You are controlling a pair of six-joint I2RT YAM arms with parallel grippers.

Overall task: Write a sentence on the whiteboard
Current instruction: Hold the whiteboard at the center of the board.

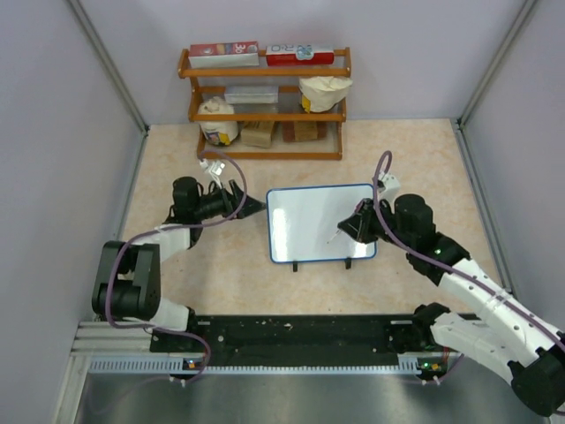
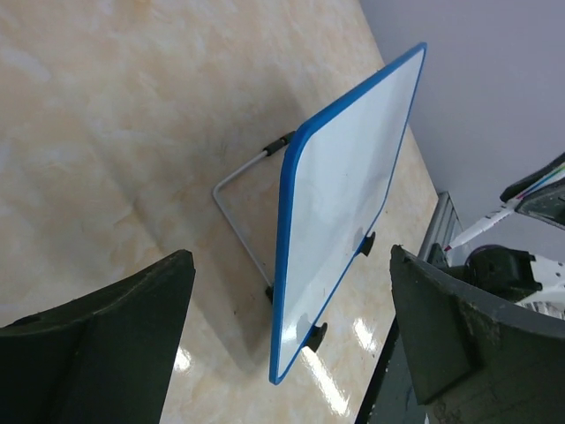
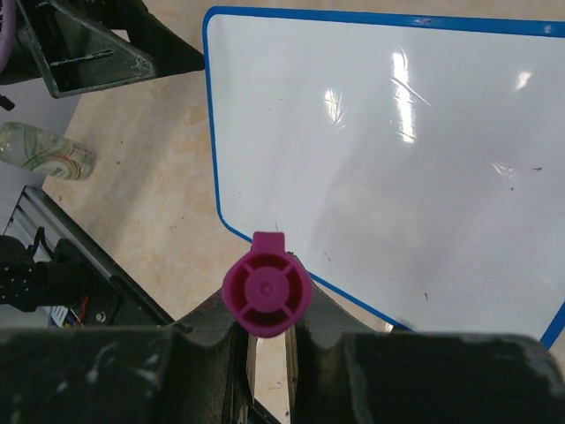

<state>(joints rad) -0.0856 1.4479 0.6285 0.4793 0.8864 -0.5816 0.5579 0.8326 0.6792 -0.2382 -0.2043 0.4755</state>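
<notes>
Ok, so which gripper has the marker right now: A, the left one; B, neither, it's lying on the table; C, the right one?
C: the right gripper is shut on the marker, whose magenta end faces the wrist camera, while the left gripper stands open beside the whiteboard.

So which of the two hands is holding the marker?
The right hand, shut on the purple-ended marker in front of the whiteboard. The left hand is open and empty, beside the board's left edge.
</notes>
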